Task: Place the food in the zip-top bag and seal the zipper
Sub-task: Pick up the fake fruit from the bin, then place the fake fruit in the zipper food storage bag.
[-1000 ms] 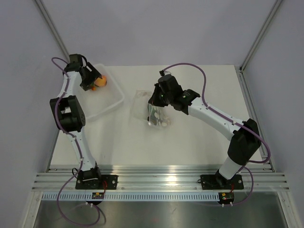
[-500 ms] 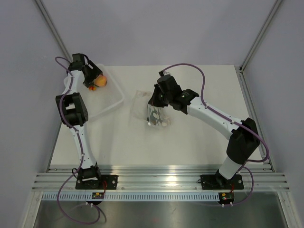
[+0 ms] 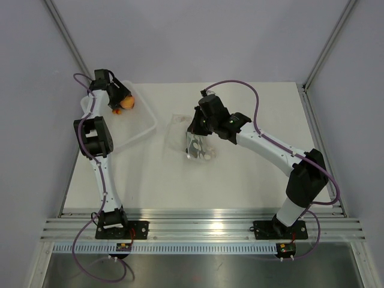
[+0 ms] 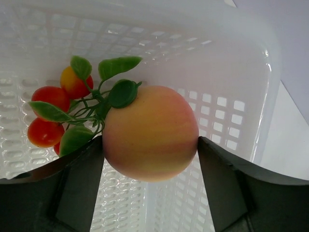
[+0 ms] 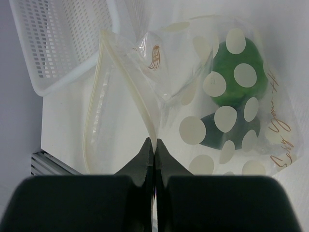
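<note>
My left gripper (image 4: 150, 145) is shut on the round orange-pink peach (image 4: 150, 133), over the white tray; it also shows in the top view (image 3: 125, 103). A sprig of small red tomatoes with green leaves (image 4: 60, 111) lies in the tray beside the peach. My right gripper (image 5: 155, 144) is shut on the zipper (image 5: 140, 104) of the clear dotted zip-top bag (image 5: 227, 116), holding one lip up so the mouth gapes. The bright green lump (image 5: 241, 72) lies inside the bag. In the top view the bag (image 3: 189, 141) sits mid-table under my right gripper (image 3: 193, 133).
The white translucent perforated tray (image 3: 141, 129) stands at the back left, also seen in the right wrist view (image 5: 63, 43) and left wrist view (image 4: 231, 72). Cage posts rise at both back corners.
My left gripper with the peach has shifted slightly toward the back in the tray area and the arm has straightened. The right arm and bag have hardly moved.
</note>
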Controlling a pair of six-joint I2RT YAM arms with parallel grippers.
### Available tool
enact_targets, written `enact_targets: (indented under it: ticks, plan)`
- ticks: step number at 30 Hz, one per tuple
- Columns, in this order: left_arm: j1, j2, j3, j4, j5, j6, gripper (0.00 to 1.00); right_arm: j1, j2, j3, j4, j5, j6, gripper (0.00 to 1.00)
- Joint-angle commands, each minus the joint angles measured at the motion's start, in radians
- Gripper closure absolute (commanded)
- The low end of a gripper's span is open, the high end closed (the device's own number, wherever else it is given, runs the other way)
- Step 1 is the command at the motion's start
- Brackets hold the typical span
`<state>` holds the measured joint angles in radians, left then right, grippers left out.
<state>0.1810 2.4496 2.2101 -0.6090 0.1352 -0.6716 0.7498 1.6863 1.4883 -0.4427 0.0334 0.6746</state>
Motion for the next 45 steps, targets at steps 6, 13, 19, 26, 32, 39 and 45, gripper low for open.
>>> enact_targets:
  ticks: [6,13,19,26,32,39,45]
  plan:
    - [-0.014,-0.135,-0.097,0.086,0.018,0.009,0.49,0.006,0.001,0.033,0.004,0.005,-0.009,1.00]
    - [-0.037,-0.418,-0.355,0.112,-0.032,0.061,0.59,0.006,0.015,0.029,0.007,0.013,-0.001,1.00]
    - [-0.064,-0.719,-0.665,0.204,-0.063,0.066,0.62,0.006,0.027,0.038,0.006,0.008,0.002,1.00]
    - [-0.202,-0.940,-0.854,0.175,0.084,0.145,0.64,0.006,0.042,0.064,0.009,0.005,0.005,1.00]
    - [-0.330,-1.096,-0.886,0.101,0.113,0.193,0.65,0.006,0.047,0.072,0.010,0.003,0.008,1.00]
    - [-0.428,-1.233,-0.948,0.066,0.103,0.171,0.66,0.005,0.061,0.086,0.009,-0.001,0.006,1.00]
    - [-0.512,-1.227,-0.964,0.072,0.172,0.158,0.66,0.006,0.059,0.090,0.007,-0.003,0.008,1.00]
